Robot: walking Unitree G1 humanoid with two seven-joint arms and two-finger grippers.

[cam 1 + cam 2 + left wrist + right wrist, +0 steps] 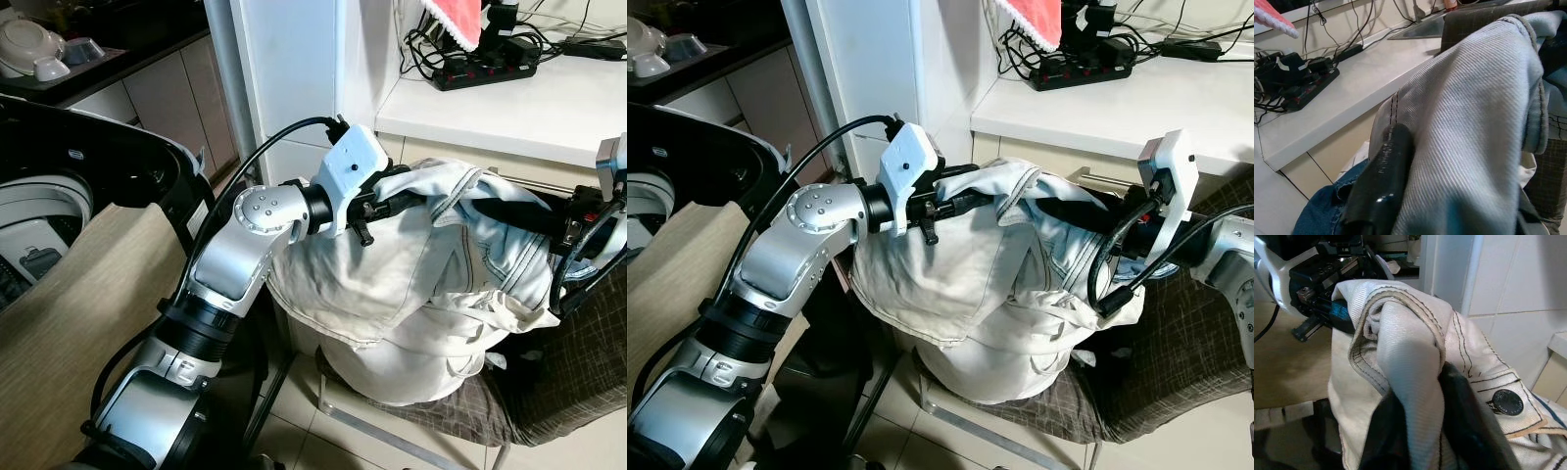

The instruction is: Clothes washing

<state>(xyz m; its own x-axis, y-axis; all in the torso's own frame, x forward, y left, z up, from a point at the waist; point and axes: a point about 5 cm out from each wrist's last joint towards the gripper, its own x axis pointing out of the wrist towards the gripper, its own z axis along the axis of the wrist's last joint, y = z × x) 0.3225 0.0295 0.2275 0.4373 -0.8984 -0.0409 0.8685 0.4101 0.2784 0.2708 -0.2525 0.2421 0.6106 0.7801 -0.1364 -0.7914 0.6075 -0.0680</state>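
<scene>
Washing machine [59, 196]: we see the top-loader at our left, lid raised, drum open; a wood-grain board stands in front of it.
Counter [509, 103]: a white worktop ahead of us, carrying a black power strip [485, 67] and tangled cables.
Chair [549, 382]: a seat covered in dark checked fabric, on which the lower part of the laundry rests.
Jeans [411, 284]: the task's garment, pale cream denim with a blue inner face, bunched into a mound and lifted between both arms above the chair, well apart from the drum.
Left gripper [416, 201]: its black fingers [1382, 181] are buried in the upper folds; we judge them clamped on the denim, one finger showing against the cloth in the wrist view.
Right gripper [1087, 217]: it enters the bundle from the opposite side, fingers closed on a fold near the waistband button [1507, 402].
Step in hand: we judge this the pick-up, load gathered but not yet carried.
Next move: we would raise the bundle clear of the chair, turn left, and keep trailing legs from snagging the machine's rim.
</scene>
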